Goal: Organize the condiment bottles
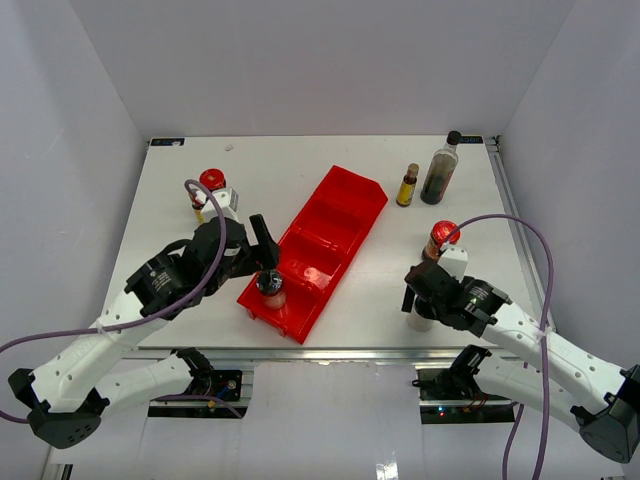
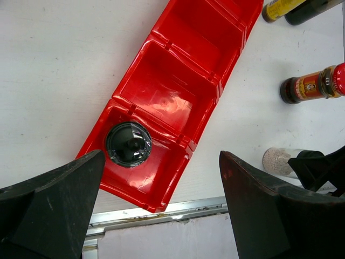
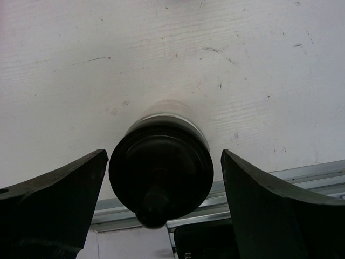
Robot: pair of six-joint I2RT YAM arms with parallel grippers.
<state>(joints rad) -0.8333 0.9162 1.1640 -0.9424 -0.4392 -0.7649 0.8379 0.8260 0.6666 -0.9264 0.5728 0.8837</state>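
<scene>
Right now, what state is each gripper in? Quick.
Left gripper: open, empty.
Right gripper: open, straddling a black-lidded jar, gaps on both sides.

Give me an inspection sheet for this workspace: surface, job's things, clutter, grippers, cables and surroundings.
Surface: white table, lightly scuffed.
Job's things: one black-lidded jar in the nearest compartment of the red bin; second black-lidded jar near the right front edge; left red-lidded jar and right red-lidded jar on the table; yellow-labelled bottle and dark bottle back right.
Clutter: nothing seen.
Grippers: left gripper open above the bin's near end; right gripper open, straddling the second jar.
Cables: purple cables loop from both arms.
Surroundings: white walls; metal rail at the front edge.
</scene>
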